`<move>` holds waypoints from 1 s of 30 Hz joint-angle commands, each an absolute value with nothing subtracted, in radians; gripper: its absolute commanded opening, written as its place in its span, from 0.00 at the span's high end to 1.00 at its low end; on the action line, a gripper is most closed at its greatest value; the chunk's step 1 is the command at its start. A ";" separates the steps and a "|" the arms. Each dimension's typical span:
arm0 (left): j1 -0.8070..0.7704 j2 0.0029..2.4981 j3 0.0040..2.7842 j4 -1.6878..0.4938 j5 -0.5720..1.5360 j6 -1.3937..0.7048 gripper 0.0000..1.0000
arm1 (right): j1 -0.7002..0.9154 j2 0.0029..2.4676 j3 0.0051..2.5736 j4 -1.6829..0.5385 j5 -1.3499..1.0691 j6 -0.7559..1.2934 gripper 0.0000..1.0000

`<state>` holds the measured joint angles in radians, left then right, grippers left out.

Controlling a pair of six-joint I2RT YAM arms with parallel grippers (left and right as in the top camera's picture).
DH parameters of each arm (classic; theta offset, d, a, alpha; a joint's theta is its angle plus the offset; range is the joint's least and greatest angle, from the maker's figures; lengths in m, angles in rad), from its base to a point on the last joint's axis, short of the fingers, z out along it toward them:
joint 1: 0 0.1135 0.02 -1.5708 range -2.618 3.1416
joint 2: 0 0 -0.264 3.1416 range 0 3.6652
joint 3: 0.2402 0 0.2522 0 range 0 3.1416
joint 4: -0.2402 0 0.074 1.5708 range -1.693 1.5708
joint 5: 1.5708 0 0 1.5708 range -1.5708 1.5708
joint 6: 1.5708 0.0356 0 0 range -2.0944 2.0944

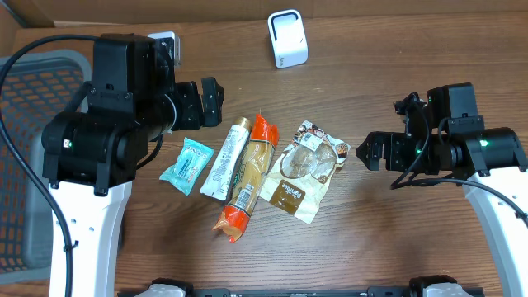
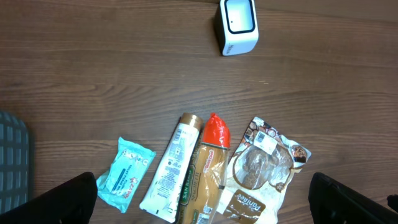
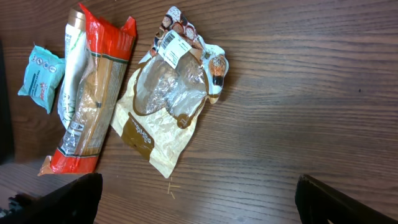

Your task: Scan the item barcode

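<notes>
Four packaged items lie side by side mid-table: a teal packet (image 1: 186, 165) (image 2: 126, 174), a white tube (image 1: 225, 157) (image 2: 173, 174), an orange-ended spaghetti pack (image 1: 250, 177) (image 3: 93, 106) and a brown-and-clear bag (image 1: 304, 169) (image 3: 165, 106) with a white barcode label. A white barcode scanner (image 1: 287, 39) (image 2: 238, 26) stands at the back. My left gripper (image 1: 216, 103) (image 2: 205, 208) hovers open above and behind the items, empty. My right gripper (image 1: 386, 130) (image 3: 199, 202) stands open to the right of the bag, over bare wood, also empty.
A grey basket (image 1: 33, 148) (image 2: 12, 162) with a grey mesh bottom sits at the table's left edge. A small white box (image 1: 167, 41) shows behind the left arm. Bare wooden table lies between the bag and the right gripper.
</notes>
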<state>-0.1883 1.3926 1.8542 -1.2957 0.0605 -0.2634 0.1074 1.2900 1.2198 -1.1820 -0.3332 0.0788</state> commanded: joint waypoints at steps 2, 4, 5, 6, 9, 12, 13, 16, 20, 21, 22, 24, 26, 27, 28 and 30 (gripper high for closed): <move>-0.190 1.401 1.861 -1.299 0.071 -0.266 0.00 | 0.114 1.292 1.243 -1.179 -0.333 0.081 0.00; -0.190 1.401 1.861 -1.298 0.067 -0.266 0.00 | 0.114 1.292 1.243 -1.179 -0.333 0.081 0.00; -0.190 1.401 1.861 -1.298 0.062 -0.264 0.00 | 0.114 1.292 1.243 -1.179 -0.333 0.081 0.00; -0.190 1.401 1.861 -1.298 0.052 -0.260 0.00 | 0.114 1.292 1.243 -1.179 -0.333 0.081 0.00; -0.190 1.401 1.861 -1.298 0.012 -0.258 0.00 | 0.114 1.292 1.243 -1.179 -0.333 0.081 0.00; -0.190 1.401 1.861 -1.299 -0.015 -0.257 0.00 | 0.114 1.292 1.243 -1.179 -0.333 0.081 0.00; -0.190 1.401 1.861 -1.300 -0.023 -0.258 0.00 | 0.114 1.292 1.243 -1.179 -0.333 0.081 0.00; -0.190 1.401 1.861 -1.302 -0.033 -0.246 0.00 | 0.114 1.292 1.243 -1.179 -0.333 0.081 0.00; -0.190 1.401 1.861 -1.317 -0.070 -0.174 0.00 | 0.114 1.292 1.243 -1.179 -0.333 0.081 0.00; -0.190 1.401 1.861 -1.327 -0.109 -0.165 0.00 | 0.114 1.292 1.243 -1.179 -0.333 0.081 0.00; -0.189 1.401 1.861 -1.336 -0.152 -0.164 0.00 | 0.114 1.292 1.243 -1.179 -0.333 0.081 0.00; -0.178 1.401 1.861 -1.351 -0.210 -0.163 0.00 | 0.114 1.292 1.243 -1.179 -0.333 0.081 0.00; -0.143 1.401 1.861 -1.358 -0.210 -0.155 0.01 | 0.114 1.292 1.243 -1.167 -0.334 0.082 0.00; -0.120 1.401 1.861 -1.360 -0.187 -0.146 0.00 | 0.114 1.292 1.243 -1.153 -0.335 0.082 0.00; -0.094 1.401 1.861 -1.361 -0.150 -0.121 0.00 | 0.114 1.292 1.243 -1.142 -0.342 0.082 0.00; -0.044 1.401 1.861 -1.361 -0.064 -0.064 0.00 | 0.114 1.292 1.243 -1.134 -0.362 0.082 0.00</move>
